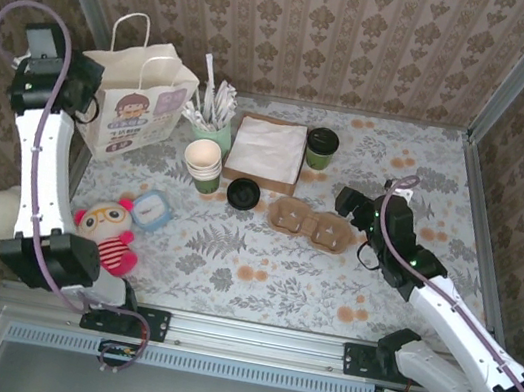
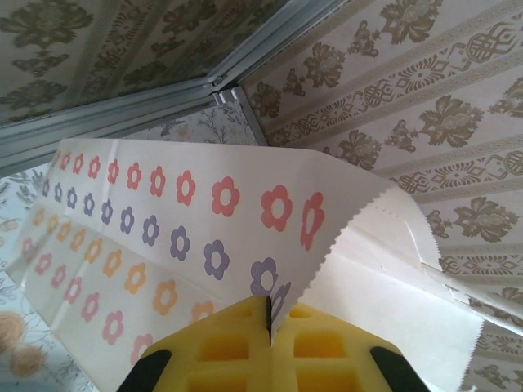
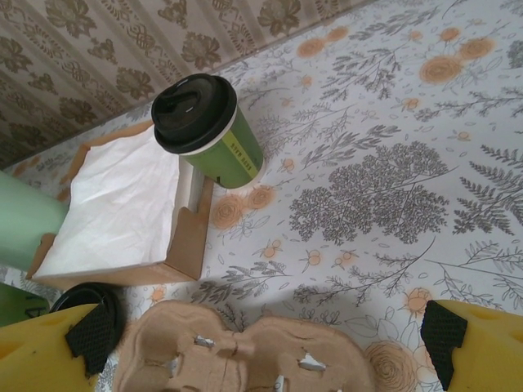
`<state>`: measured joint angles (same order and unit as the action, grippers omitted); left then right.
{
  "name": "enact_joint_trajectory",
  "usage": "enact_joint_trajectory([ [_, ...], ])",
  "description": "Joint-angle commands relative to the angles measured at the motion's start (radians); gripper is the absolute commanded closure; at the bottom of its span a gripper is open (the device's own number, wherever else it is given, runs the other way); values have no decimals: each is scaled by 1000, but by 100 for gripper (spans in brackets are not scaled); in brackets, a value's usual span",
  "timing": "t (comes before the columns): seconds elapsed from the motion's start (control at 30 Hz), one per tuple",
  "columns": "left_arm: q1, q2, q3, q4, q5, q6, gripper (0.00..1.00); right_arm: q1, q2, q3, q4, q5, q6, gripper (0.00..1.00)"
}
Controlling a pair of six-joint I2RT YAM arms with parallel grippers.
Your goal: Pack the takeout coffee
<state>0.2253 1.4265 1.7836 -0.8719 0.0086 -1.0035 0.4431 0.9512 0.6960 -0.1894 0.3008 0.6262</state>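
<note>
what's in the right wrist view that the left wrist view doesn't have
Right wrist: the takeout coffee standing lidded beside the napkin tray, the cardboard cup carrier at the bottom, and the right gripper open over it. Left wrist: the flower-printed paper bag, its rim pinched in the shut left gripper. Both: the floral tablecloth and the patterned wallpaper.
</note>
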Motion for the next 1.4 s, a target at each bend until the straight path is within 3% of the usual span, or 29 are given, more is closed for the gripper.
enact_joint_trajectory([
  [0.0,10,-91,-6,-61,-9,-10,100,-4,26,41,-8,-36,6,0],
  [0.2,11,-246,-33,-184,-139,33,100,-4,61,56,-13,-65,-5,0],
  [0.4,11,-361,-100,-337,-71,38,100,-4,88,74,-32,-85,-12,0],
  [0.6,11,-437,-98,-515,-73,67,100,-4,128,90,-67,-124,-15,0],
  [0.8,11,-470,-86,-616,-1,92,100,-4,191,113,-111,-185,6,0],
  [1.07,-21,-557,-272,-583,291,5,100,-4,259,141,-109,-245,51,0],
  [1.27,-39,-531,-158,-679,205,85,100,-3,293,158,-98,-264,66,0],
  [1.37,-40,-506,-107,-694,259,108,100,-2,308,172,-104,-270,64,0],
])
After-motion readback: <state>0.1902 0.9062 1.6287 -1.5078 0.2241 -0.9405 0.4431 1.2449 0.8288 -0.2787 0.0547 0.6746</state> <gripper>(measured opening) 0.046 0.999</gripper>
